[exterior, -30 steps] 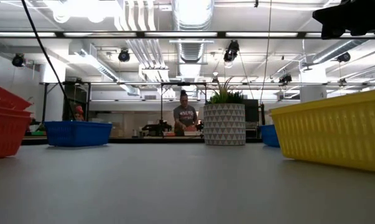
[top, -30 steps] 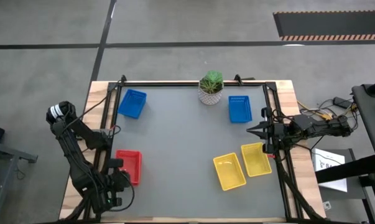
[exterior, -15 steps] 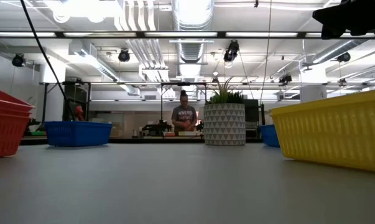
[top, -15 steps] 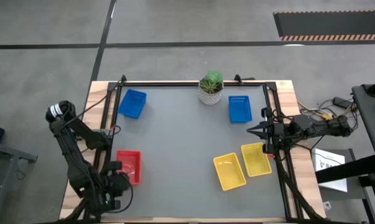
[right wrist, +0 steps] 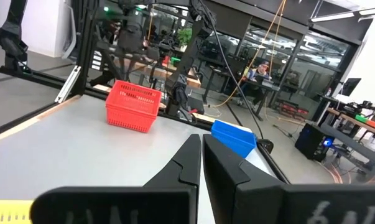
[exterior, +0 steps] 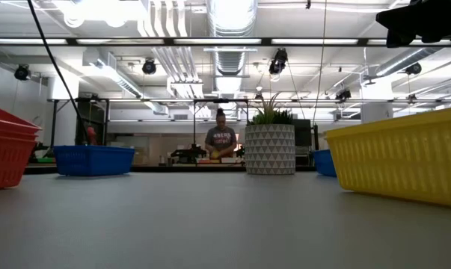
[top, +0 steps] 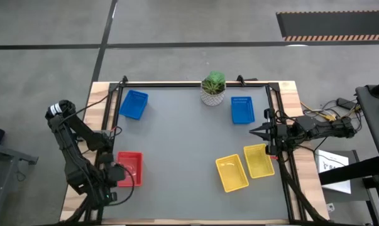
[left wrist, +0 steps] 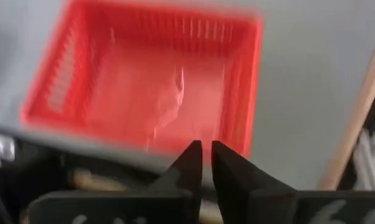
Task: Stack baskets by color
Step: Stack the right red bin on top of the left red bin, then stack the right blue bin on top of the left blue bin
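Red baskets sit nested in one stack at the table's near left, resting on the mat. My left gripper hangs above the stack's left rim, pointing down, its fingers shut with nothing between them and the red basket below. Two blue baskets stand apart at the back. Two yellow baskets lie side by side at the near right. My right gripper waits shut and level at the right edge.
A white patterned pot with a green plant stands at the back centre between the blue baskets. A black frame rail runs around the mat. The mat's middle is bare. A person stands far behind the table.
The top red basket, tilted above the stack a second ago, has settled level into it. My left gripper has gone up and off toward the table's left edge, away from the middle of the red stack.
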Available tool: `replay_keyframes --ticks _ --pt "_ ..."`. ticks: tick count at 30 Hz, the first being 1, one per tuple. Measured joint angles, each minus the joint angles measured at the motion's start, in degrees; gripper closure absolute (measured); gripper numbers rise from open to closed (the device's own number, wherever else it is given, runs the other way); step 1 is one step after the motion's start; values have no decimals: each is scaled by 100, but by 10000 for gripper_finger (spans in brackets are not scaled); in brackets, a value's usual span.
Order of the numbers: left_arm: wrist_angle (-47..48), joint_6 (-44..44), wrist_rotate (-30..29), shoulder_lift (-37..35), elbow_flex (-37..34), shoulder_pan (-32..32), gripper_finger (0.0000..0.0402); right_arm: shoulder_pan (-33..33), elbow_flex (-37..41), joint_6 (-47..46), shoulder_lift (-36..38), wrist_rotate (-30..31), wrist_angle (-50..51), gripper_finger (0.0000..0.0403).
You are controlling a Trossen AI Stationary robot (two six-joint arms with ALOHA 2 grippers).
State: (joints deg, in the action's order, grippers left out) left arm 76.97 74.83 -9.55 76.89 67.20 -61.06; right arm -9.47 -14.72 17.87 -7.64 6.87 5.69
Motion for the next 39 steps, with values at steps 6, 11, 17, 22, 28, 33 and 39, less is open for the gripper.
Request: replay_keyframes --ticks 6,11,17,22,28,33,39 --pt "152 110 673 -14 7 10 400 -1 0 -7 0 0 1 394" --pt "148 134 645 -14 92 66 401 0 0 2 0 0 0 394" --pt "134 109 560 -31 71 77 401 0 0 11 0 0 1 394" --pt "83 104 235 -31 -83 86 401 0 0 13 0 0 2 394" --pt "-32 133 169 -27 -327 88 402 -2 0 13 0 0 2 394" --pt "-299 135 173 -20 -649 100 402 0 0 -26 0 0 4 394" --pt "-366 132 56 -20 -641 112 402 -1 0 -27 0 2 3 394"
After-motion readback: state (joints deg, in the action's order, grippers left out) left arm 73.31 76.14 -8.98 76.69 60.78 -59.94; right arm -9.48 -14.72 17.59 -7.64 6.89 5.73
